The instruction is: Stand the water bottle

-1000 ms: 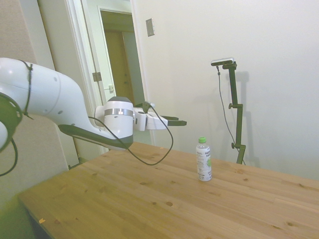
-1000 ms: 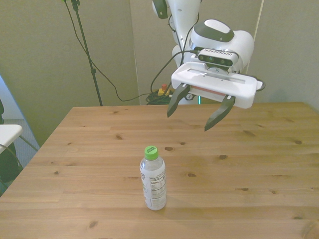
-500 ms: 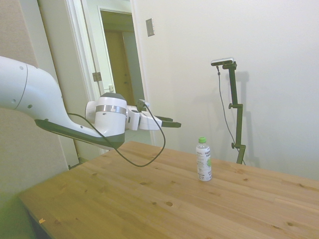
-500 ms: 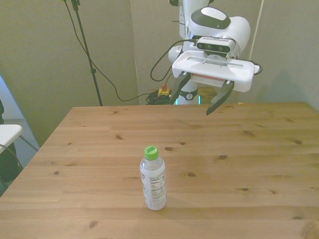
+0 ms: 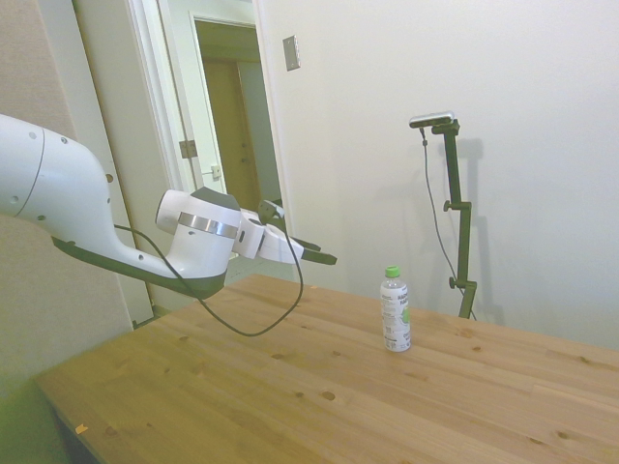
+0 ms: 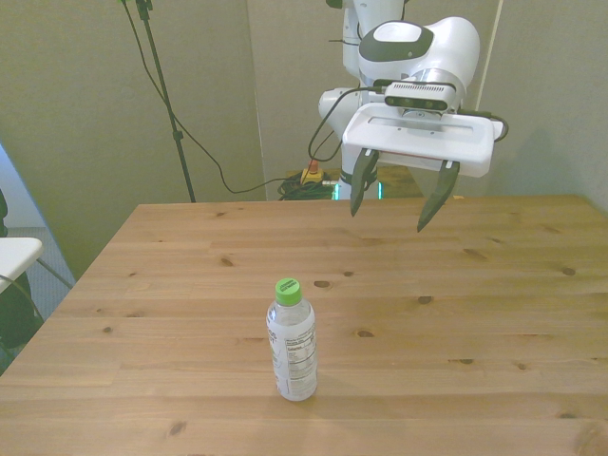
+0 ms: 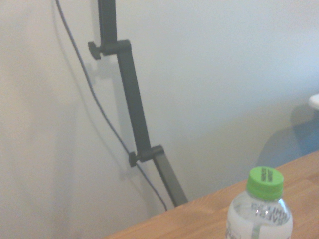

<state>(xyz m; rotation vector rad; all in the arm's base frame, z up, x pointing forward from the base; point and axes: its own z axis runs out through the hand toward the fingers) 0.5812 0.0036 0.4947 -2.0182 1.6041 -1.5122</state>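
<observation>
**Front view: bottle upright, gripper clear of it**

Front view has the water bottle [image 6: 292, 340] standing on its base in the lower centre of the frame, green cap [image 6: 288, 290] up, label facing the camera, on the wooden table [image 6: 494, 313]. The gripper [image 6: 399, 201] hangs in the upper right of the frame above the table's far edge, fingers spread wide and holding nothing, well apart from the bottle.

In the side view the bottle [image 5: 395, 309] sits right of centre, upright on the tabletop, with the gripper [image 5: 324, 258] left of it and higher, a clear gap between them. The wrist view catches only the cap [image 7: 265, 181] and the bottle's shoulder at the lower right, soft in focus.

Judged from how it stands, the task looks done. The risk now lies with the arm: a slim, light bottle on a narrow base would tip from any brush of a finger or the trailing cable [image 5: 253, 324] if the arm swung low across the table. Staying high and away keeps it safe
</observation>
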